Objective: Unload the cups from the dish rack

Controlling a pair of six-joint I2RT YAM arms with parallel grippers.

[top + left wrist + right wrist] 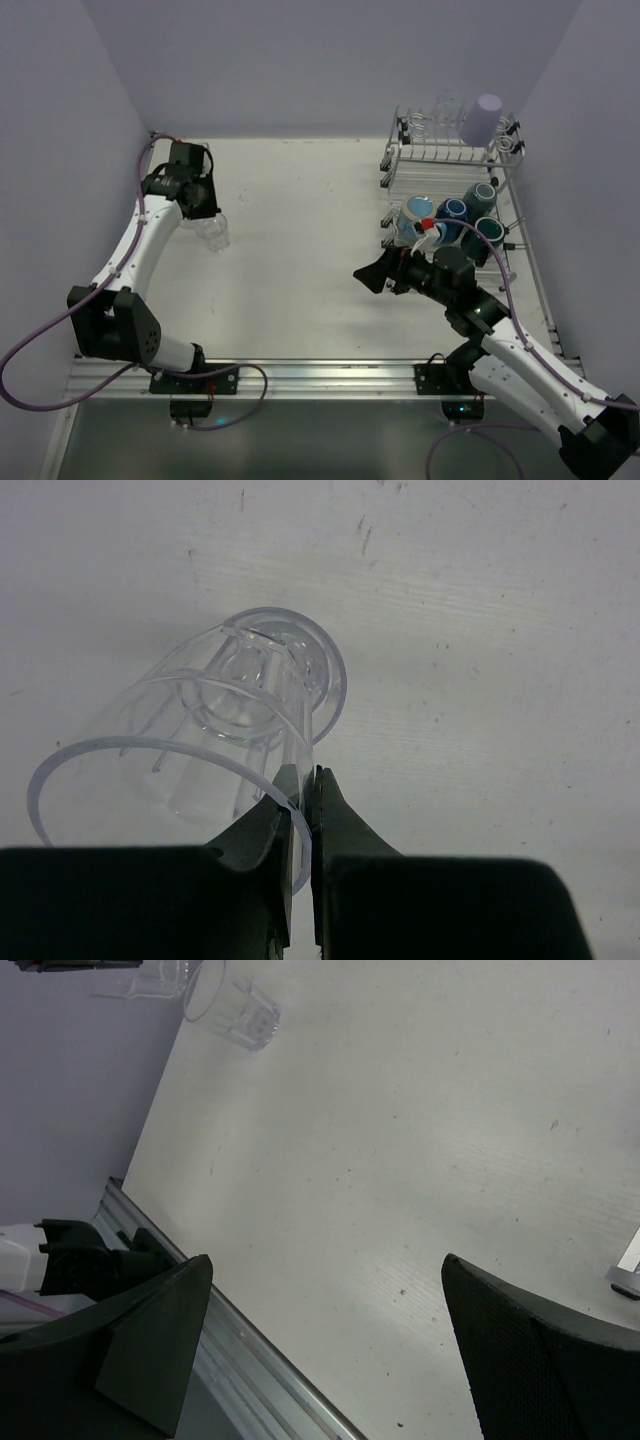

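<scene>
As my left hand (303, 783) pinches a ribbed clear glass (235, 720), my right hand (325, 1290) gapes empty. Both sit left of the dish rack (450, 160).

Clear glass (200, 730) shows against a white table (300, 250) flecked with dark specks. In the silver-white wire rack (440, 155) sit a lavender tumbler (484, 118), a blue mug (455, 210) and a dark teal mug (488, 231). Black fingers (345, 830), white arm (150, 235), purple cable (137, 185).

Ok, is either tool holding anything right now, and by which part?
The left tool pinches a clear glass by the wall at its rim. The right tool is open and holds nothing.
</scene>
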